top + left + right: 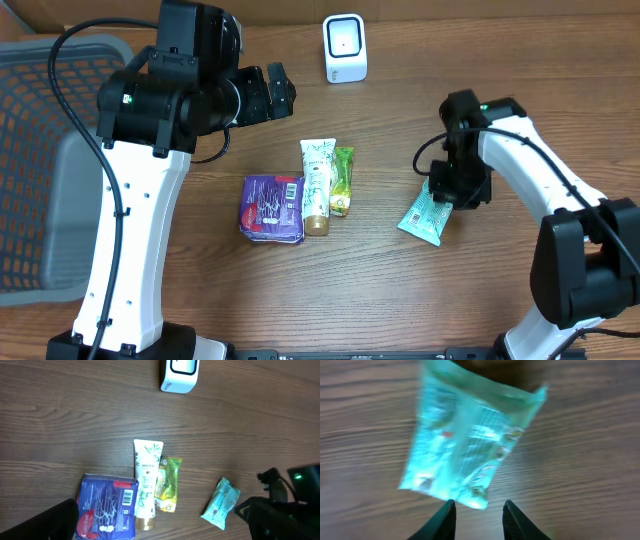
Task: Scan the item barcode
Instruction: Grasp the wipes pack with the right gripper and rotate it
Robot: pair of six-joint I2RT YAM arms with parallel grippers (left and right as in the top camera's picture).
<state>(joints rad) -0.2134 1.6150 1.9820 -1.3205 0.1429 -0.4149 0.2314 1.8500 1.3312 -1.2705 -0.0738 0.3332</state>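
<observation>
- Packet point(422, 218): the teal pouch lies flat on the table point(500, 100), right of centre and well apart from the other goods. You can take it as the item to scan.
- Right gripper point(447, 190): it hangs over the packet's far end. In the wrist view its fingers point(445, 522) stand a narrow gap apart with bare wood between them, so they hold nothing.
- Key relation: from the wrist, the packet spreads just beyond the fingertips, with its nearest edge about level with them. Its long axis runs away from the fingers at a slight tilt. You should probably close across the short width, not along the length.
- Left gripper point(278, 90): it is raised toward the far left, fingers wide and empty. It sits well apart from the packet, so the right arm is clearly the nearer.
- Scanner point(345, 48): the white box stands at the far edge, far and left of the packet. Expect a carry that way.
- Tube point(317, 185), sachet point(342, 180) and purple pack point(272, 208): these lie side by side at centre, left of the packet.
</observation>
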